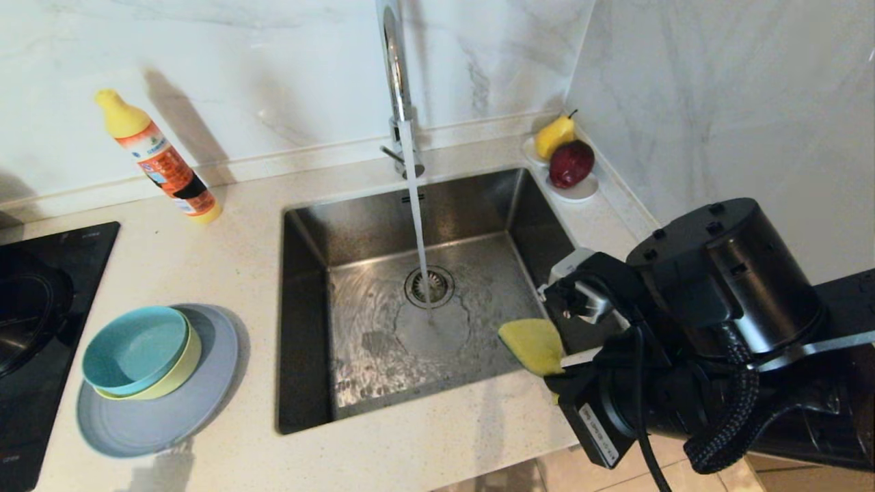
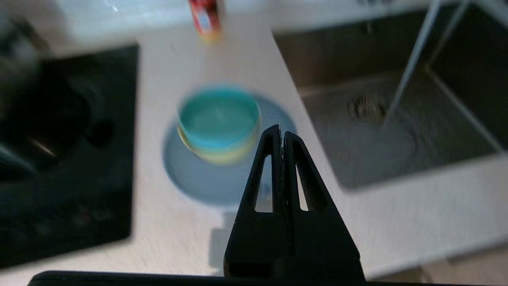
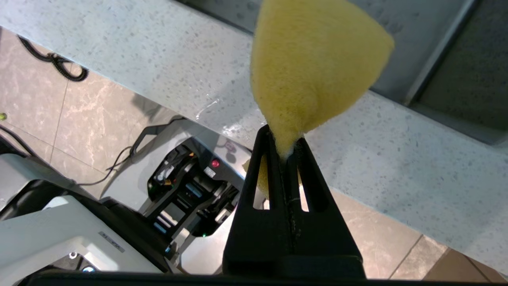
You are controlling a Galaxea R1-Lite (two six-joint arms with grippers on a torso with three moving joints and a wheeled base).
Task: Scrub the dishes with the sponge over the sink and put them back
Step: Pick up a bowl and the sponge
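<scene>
We have the sponge pinched at one end in the right gripper, its yellow face fanning out beyond the fingertips, hanging over the near right edge of the sink. The steel sink lies just ahead of that gripper, water running from the tap onto the floor beside its round drain. Far across from it, and ahead of the closed left gripper, we see the dishes stacked on the counter: teal bowl nested in yellow-green bowl, both upright on the grey-blue plate.
</scene>
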